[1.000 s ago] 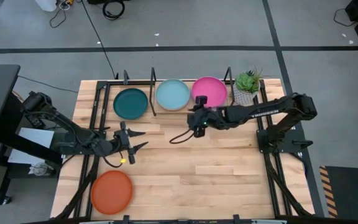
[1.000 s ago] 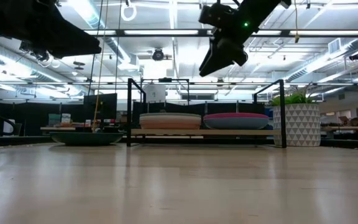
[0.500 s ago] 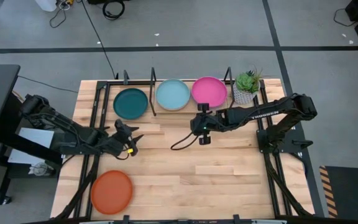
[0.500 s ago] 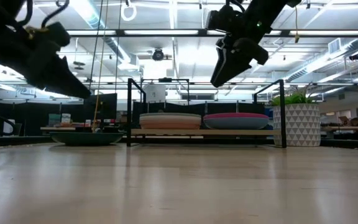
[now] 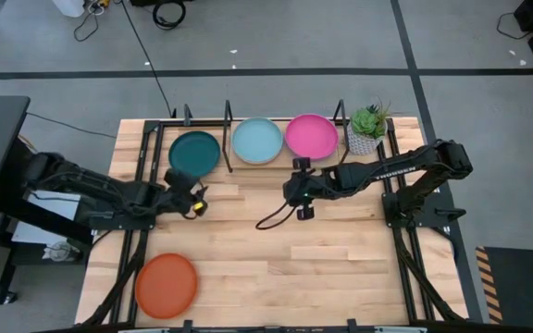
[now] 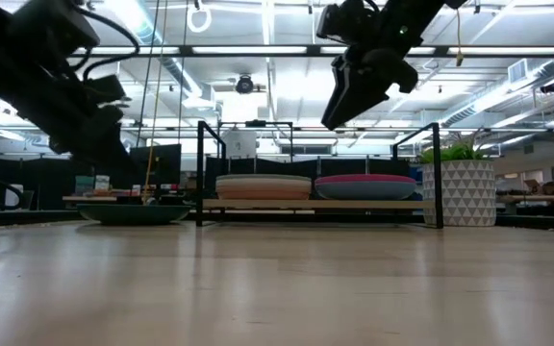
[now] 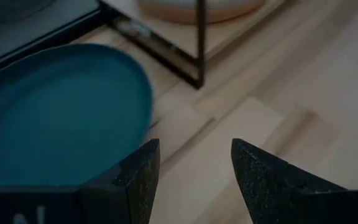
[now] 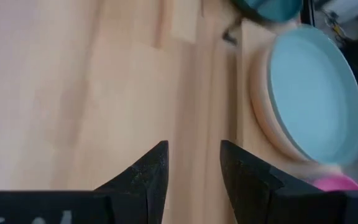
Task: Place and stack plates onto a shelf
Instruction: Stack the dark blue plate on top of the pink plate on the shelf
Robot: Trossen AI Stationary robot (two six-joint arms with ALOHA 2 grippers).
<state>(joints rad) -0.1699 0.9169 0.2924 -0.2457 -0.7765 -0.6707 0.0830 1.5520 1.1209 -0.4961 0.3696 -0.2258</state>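
Nearest you, the orange plate lies unstacked at the table's front. Your left gripper hangs empty, fingers apart, beside the dark teal plate, probably next to grasp. Your right gripper waits released before the shelf, whose posts stand in the way.

Along the far edge of the table, the shelf beside the dark teal plate holds the light teal plate and magenta plate. The left gripper hovers just beside the dark teal plate; the right gripper hangs near the magenta one. An orange plate lies near the front left corner.
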